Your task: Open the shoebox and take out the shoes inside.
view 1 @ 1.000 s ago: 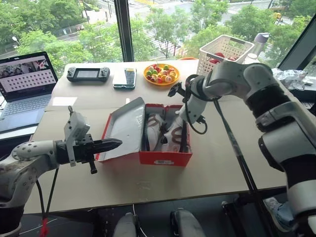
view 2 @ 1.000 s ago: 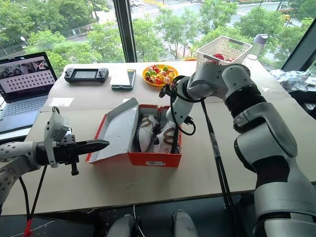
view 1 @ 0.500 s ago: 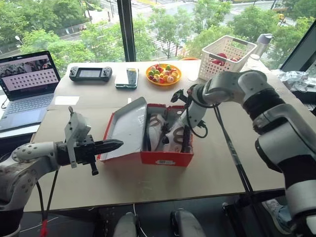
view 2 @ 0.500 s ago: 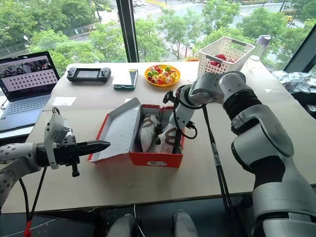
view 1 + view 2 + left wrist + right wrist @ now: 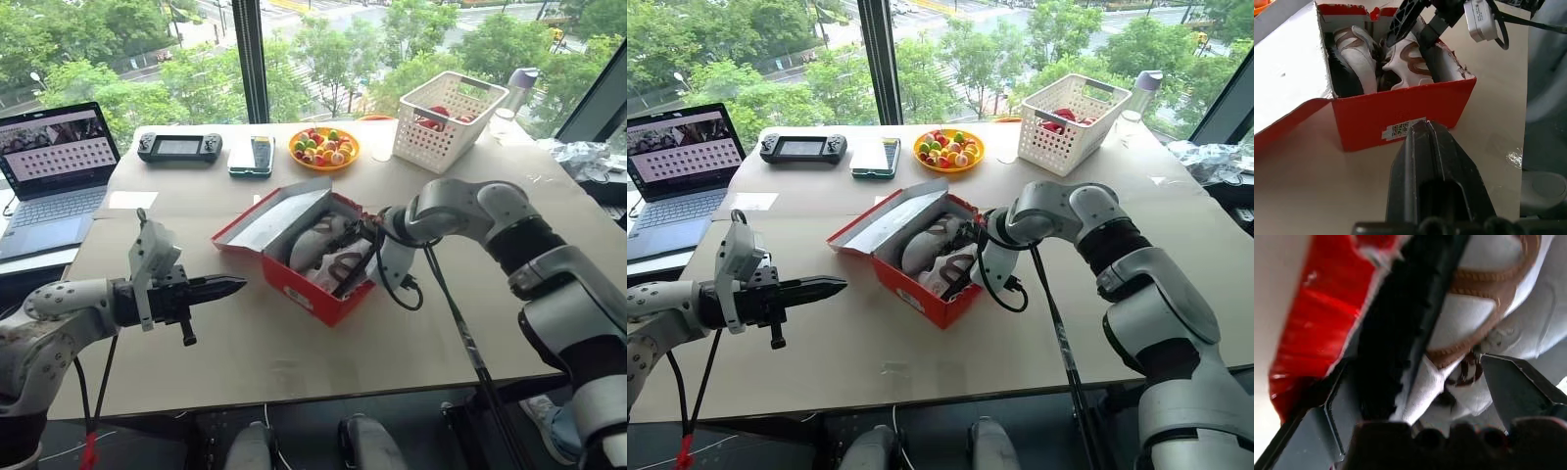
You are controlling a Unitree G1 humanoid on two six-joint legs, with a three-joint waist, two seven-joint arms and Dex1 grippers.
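One red shoebox (image 5: 312, 257) is counted on the tabletop (image 5: 411, 343), with two shoes (image 5: 328, 253) seen inside it. Toward the far edge, one laptop (image 5: 54, 157), one handheld game console (image 5: 177, 147), one phone-like gadget (image 5: 255, 154), one orange bowl of colourful bits (image 5: 320, 147) and one white lattice basket (image 5: 453, 108) are tallied. Two hands are counted too: left hand (image 5: 230, 287), right hand (image 5: 355, 264).
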